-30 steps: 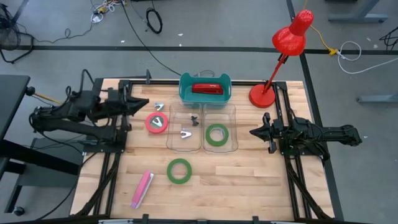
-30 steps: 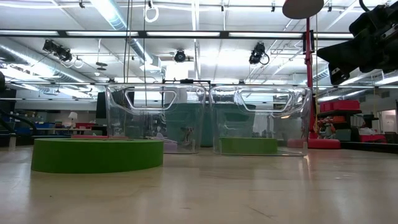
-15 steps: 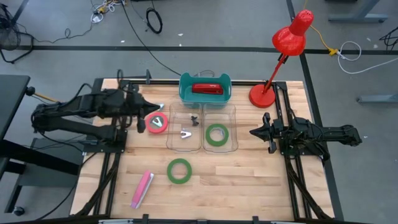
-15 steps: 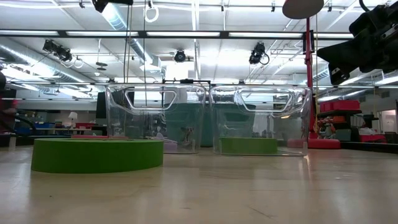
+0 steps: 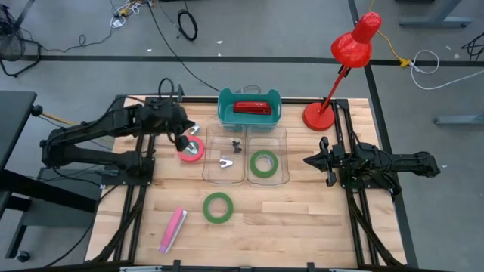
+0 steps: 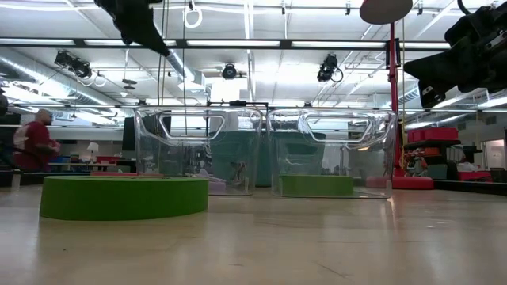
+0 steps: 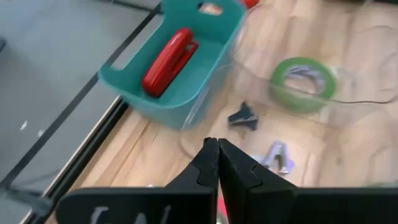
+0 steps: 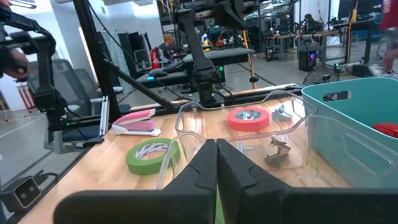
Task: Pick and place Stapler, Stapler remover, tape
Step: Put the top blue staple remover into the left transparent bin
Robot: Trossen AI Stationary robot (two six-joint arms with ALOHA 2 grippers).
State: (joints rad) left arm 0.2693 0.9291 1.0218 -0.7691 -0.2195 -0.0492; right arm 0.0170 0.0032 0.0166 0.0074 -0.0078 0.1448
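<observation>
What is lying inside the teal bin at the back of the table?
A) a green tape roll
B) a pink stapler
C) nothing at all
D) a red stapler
D: the high view shows a red stapler lying inside the teal bin, and the left wrist view shows the same; the pink stapler lies out on the table near its front left.

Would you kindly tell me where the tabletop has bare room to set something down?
The front right corner, beyond the loose green tape roll, is bare wood. A smaller patch lies between that roll and the pink stapler. It is crowded around the clear bins, teal bin and red-pink tape roll, with the left gripper above it.
</observation>
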